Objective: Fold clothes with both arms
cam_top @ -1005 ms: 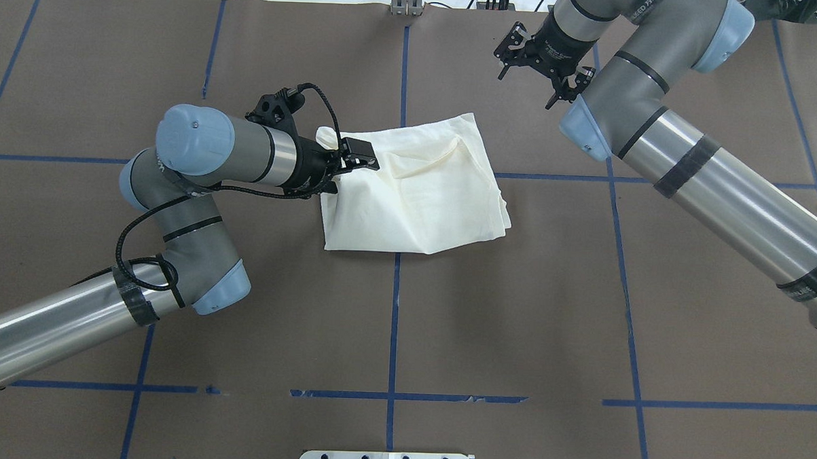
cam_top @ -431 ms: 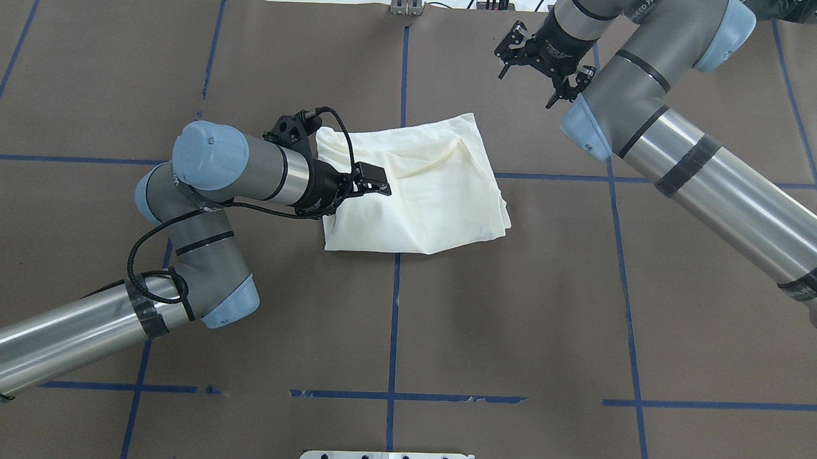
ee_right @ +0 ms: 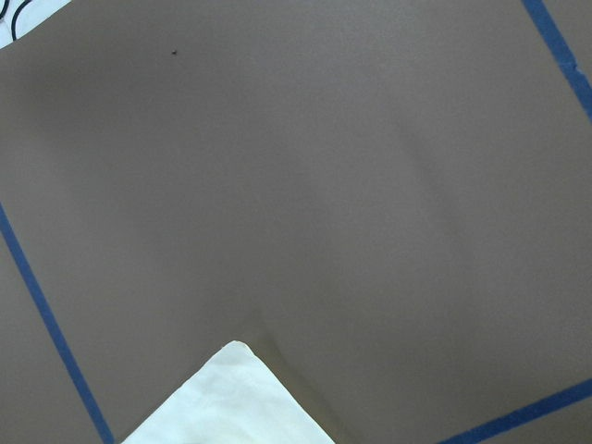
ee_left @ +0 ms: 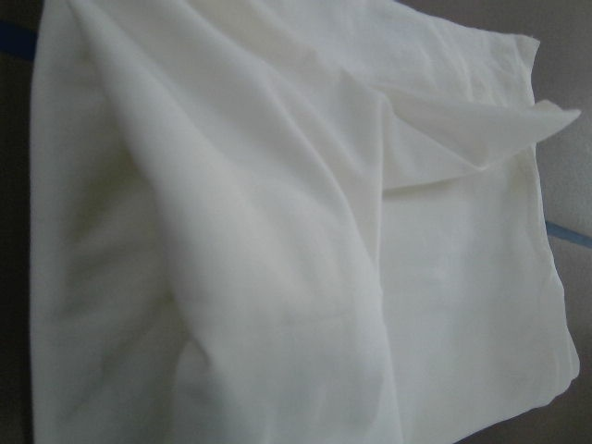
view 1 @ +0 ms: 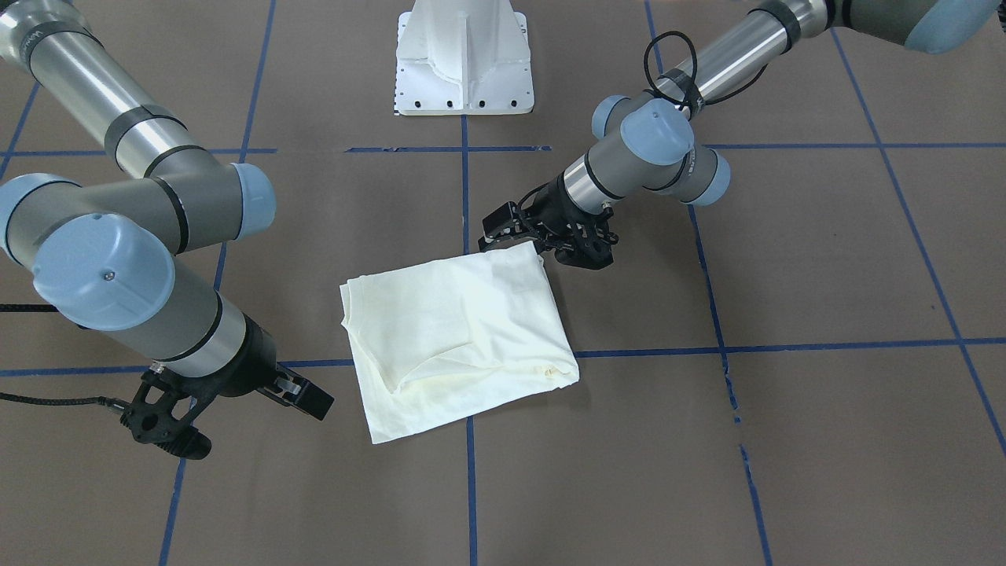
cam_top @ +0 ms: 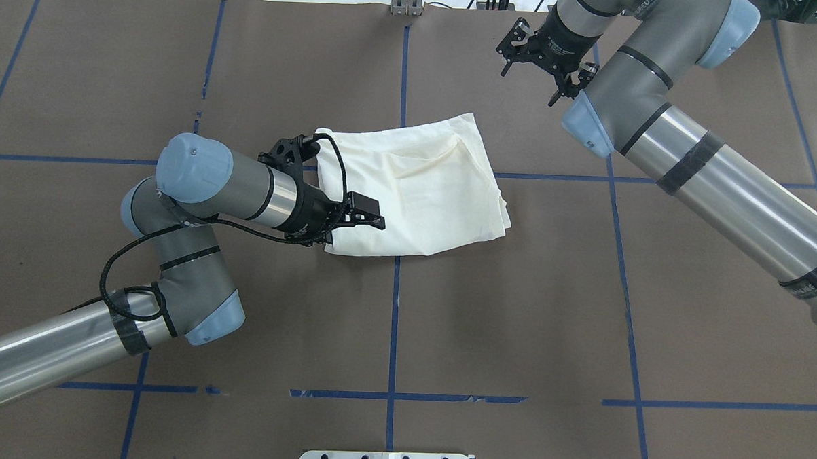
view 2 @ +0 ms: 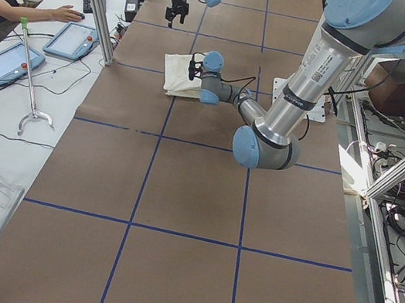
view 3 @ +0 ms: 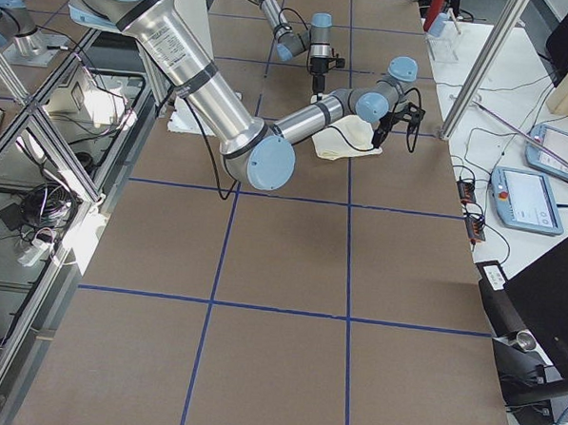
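Now, step: shirt [cam_top: 423, 196] already folded square on the table [cam_top: 583, 297]; tidying.
Left hand [cam_top: 368, 213]: released, over near-left corner.
Right hand [view 1: 308, 398]: far right; open, empty.
Next: flatten the raised flap.

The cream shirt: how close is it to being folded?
Mostly done: the shirt lies as a compact, plain cream rectangle. In hand: the left gripper is low over its edge; the right gripper hangs clear of it. Left: flattening the loose diagonal flap, perhaps one more fold.

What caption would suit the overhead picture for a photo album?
Folded cream T-shirt on the brown table, left gripper at its edge, right gripper off to the far side, clear of it.
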You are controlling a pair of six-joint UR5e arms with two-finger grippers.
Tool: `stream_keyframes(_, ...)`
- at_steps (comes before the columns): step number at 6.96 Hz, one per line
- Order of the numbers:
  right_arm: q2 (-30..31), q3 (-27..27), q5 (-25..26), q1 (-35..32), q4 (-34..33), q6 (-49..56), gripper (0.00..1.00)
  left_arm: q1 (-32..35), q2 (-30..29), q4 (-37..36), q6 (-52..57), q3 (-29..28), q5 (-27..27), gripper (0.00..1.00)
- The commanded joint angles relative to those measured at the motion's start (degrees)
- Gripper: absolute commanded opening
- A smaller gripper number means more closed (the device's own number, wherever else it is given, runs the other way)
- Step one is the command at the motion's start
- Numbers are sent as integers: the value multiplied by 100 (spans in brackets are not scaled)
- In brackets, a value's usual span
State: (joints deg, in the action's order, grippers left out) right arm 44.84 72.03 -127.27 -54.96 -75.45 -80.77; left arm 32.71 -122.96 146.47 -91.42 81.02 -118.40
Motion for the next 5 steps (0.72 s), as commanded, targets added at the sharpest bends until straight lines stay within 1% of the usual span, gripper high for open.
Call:
stream_keyframes(1, -1, 4, 0, -23, -13, 0, 100, -324, 62, -31, -33, 212, -35, 100)
stream_keyframes(4, -1, 4, 0, -58, -5, 0, 100, -668, 70, -48, -68, 247, 229, 100)
stream_keyframes(5, 7, 4, 0, -93, -5, 9, 100, -687, 88, -83, -69, 317, 264, 100)
